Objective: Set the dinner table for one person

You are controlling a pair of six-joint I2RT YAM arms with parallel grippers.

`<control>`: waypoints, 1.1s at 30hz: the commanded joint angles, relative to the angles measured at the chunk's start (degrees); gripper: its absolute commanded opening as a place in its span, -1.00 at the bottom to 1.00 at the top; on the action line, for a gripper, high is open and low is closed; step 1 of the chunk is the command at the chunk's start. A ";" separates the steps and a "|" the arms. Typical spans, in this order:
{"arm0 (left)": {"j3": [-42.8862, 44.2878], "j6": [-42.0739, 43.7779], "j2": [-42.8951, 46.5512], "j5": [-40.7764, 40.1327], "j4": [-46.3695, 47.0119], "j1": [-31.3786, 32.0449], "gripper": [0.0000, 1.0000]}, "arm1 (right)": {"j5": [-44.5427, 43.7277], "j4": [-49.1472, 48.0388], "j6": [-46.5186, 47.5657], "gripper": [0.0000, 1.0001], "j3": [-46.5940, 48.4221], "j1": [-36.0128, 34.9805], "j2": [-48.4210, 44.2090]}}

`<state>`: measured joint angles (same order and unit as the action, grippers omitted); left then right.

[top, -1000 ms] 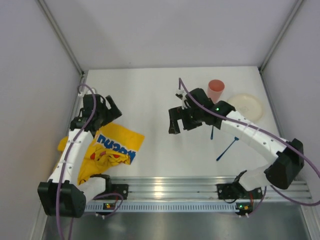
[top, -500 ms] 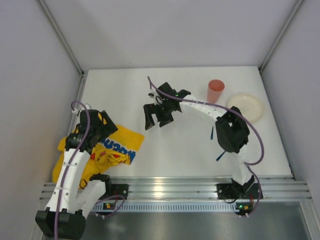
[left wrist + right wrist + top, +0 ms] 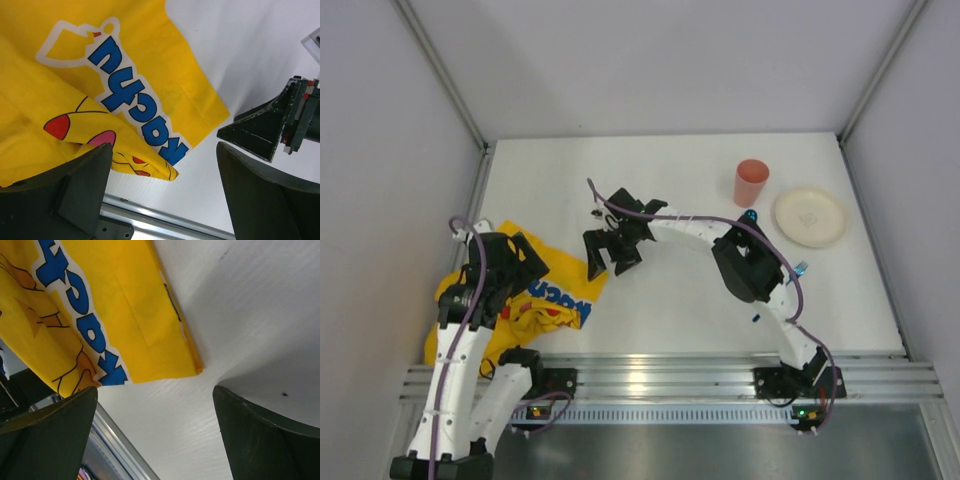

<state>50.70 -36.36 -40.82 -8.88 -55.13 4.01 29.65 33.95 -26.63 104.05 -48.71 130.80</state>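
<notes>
The dinner table [image 3: 660,170] is a plain white top. A rumpled yellow Pikachu mat [image 3: 560,285] lies at its near left. My left gripper [image 3: 518,265] hovers open over the mat's middle; in the left wrist view the mat [image 3: 150,75] fills the space below the left gripper [image 3: 164,150], with nothing gripped. My right gripper [image 3: 608,262] reaches across to the mat's right corner and stands open just off the cloth. In the right wrist view, the mat's edge [image 3: 125,315] lies ahead of the right gripper [image 3: 155,389], bare table between its fingers.
A salmon cup [image 3: 752,182] and a cream plate [image 3: 810,216] stand at the far right. A blue utensil's end [image 3: 755,318] peeks from under the right arm. The aluminium rail [image 3: 660,378] runs along the near edge. Walls close in on three sides.
The right arm has swung left across the table, from near the cup to the mat's right corner. The left gripper has drawn back over the mat.
</notes>
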 commanded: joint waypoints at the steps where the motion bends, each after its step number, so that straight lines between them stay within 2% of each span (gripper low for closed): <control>1: 1.77 -0.20 1.70 -0.61 -3.57 -0.06 0.79 | 1.29 -4.51 -2.19 1.00 2.38 -4.37 2.43; 9: 3.35 0.41 4.17 0.01 -9.10 -0.06 0.75 | 1.20 -10.92 -7.03 0.96 2.91 -6.58 6.83; 10: 3.44 0.32 4.69 0.01 -9.64 -0.06 0.75 | 0.85 -11.45 -7.38 0.86 2.74 -6.75 6.92; 14: 4.14 0.15 6.53 0.71 -12.45 -0.06 0.74 | -1.87 -11.81 -7.38 0.63 2.39 -6.57 6.57; 15: 4.49 0.15 6.80 0.80 -13.06 -0.06 0.73 | -2.66 -11.63 -7.56 0.42 2.30 -6.31 6.57; 17: 4.67 0.15 7.68 0.97 -14.38 -0.06 0.73 | -3.98 -11.81 -8.43 0.12 2.30 -5.96 6.57; 18: 4.59 0.06 8.03 1.06 -14.74 -0.06 0.73 | -5.20 -11.63 -8.78 -0.20 2.65 -5.79 6.57; 20: 4.24 -0.11 8.65 1.59 -15.26 -0.06 0.72 | -6.44 -10.76 -9.49 -0.52 2.91 -5.61 6.48; 21: 4.06 -0.20 8.74 2.29 -15.35 -0.06 0.72 | -7.92 -10.40 -10.01 -0.92 2.83 -5.35 6.40; 22: 3.97 -0.29 8.91 2.73 -15.35 -0.06 0.72 | -8.90 -9.79 -10.37 -1.00 2.91 -5.17 6.31; 28: 2.30 -0.64 8.83 4.23 -14.56 -0.06 0.71 | -16.98 -8.91 -12.91 -1.00 -2.17 -0.35 -0.97; 33: -0.07 -3.45 7.60 1.77 -14.39 -0.06 0.69 | -29.44 -5.48 -16.16 -1.00 -15.61 8.96 -16.17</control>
<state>52.05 -37.65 -32.51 -6.35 -69.06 4.01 12.40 24.73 -40.16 93.25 -47.11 125.75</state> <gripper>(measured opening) 0.847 0.012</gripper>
